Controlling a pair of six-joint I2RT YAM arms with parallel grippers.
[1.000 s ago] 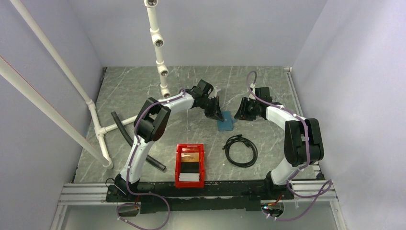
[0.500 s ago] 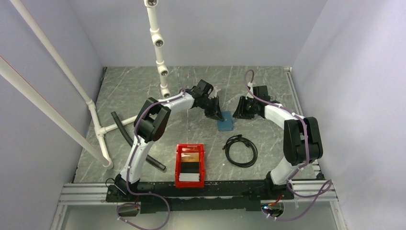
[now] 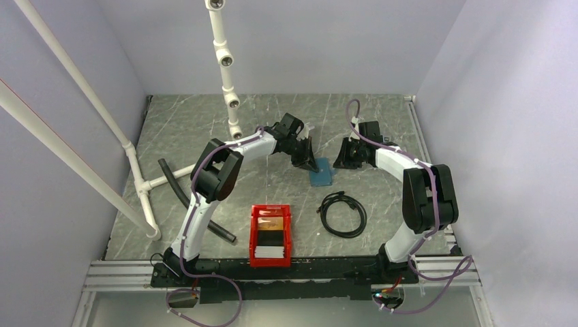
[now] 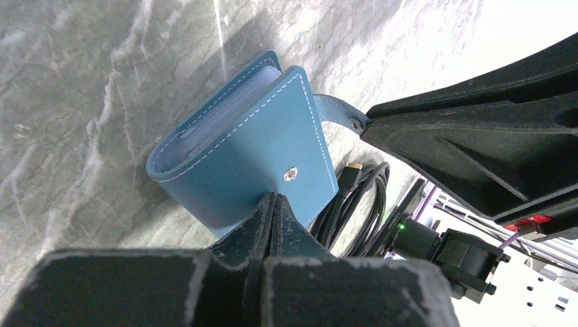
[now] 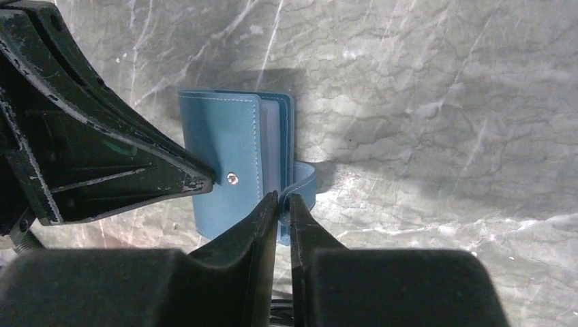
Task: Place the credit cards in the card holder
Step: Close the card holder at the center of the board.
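Observation:
The blue card holder (image 3: pixel 320 174) lies folded on the marble table; it also shows in the left wrist view (image 4: pixel 238 146) and the right wrist view (image 5: pixel 225 153). My left gripper (image 3: pixel 308 162) is shut and empty, its tip (image 4: pixel 272 199) pressing on the cover near the snap stud (image 4: pixel 291 174). My right gripper (image 3: pixel 345 158) is closing on the holder's closing strap (image 5: pixel 303 182), which sticks out sideways. The credit cards lie in a red bin (image 3: pixel 254 235): an orange-gold card (image 3: pixel 270 223) and a whitish stack (image 3: pixel 270 251).
A coiled black cable (image 3: pixel 343 213) lies just in front of the holder. A black hose (image 3: pixel 180 193) and a white pipe frame (image 3: pixel 140 184) are at the left. A white jointed pipe (image 3: pixel 227 75) hangs over the back of the table.
My right arm has shifted slightly toward the back while closing on the strap. The left gripper and the card holder have stayed in place.

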